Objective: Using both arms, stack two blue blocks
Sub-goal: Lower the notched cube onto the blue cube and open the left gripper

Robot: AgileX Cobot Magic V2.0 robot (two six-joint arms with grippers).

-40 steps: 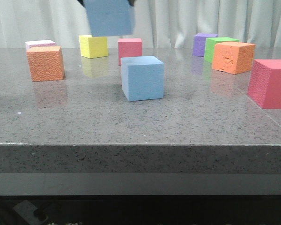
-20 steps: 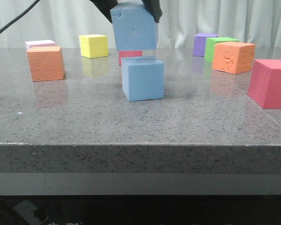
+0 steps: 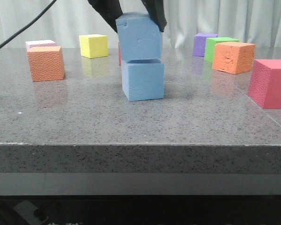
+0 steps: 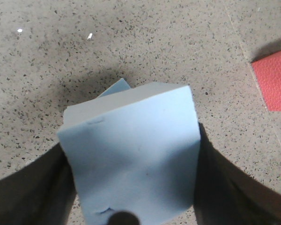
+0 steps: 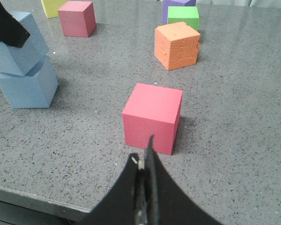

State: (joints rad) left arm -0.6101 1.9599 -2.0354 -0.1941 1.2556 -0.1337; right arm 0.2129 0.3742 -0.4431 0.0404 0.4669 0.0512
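The notched blue block (image 3: 139, 40), clamped by the left gripper (image 3: 131, 11), was best squared over the plain blue block (image 3: 143, 79) before release; the right gripper (image 5: 145, 187) was closed, empty

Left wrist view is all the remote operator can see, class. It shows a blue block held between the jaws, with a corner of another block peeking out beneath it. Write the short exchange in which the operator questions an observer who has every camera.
Operator: Is my block sitting level over the one below?
Observer: No. In the front view, the held blue block is at the top of the lower blue block, but it is tilted and sits slightly to the left.
Operator: Where is the other arm?
Observer: The right gripper has its jaws shut on nothing. It hovers by a pink cube, well apart from the two blue blocks.
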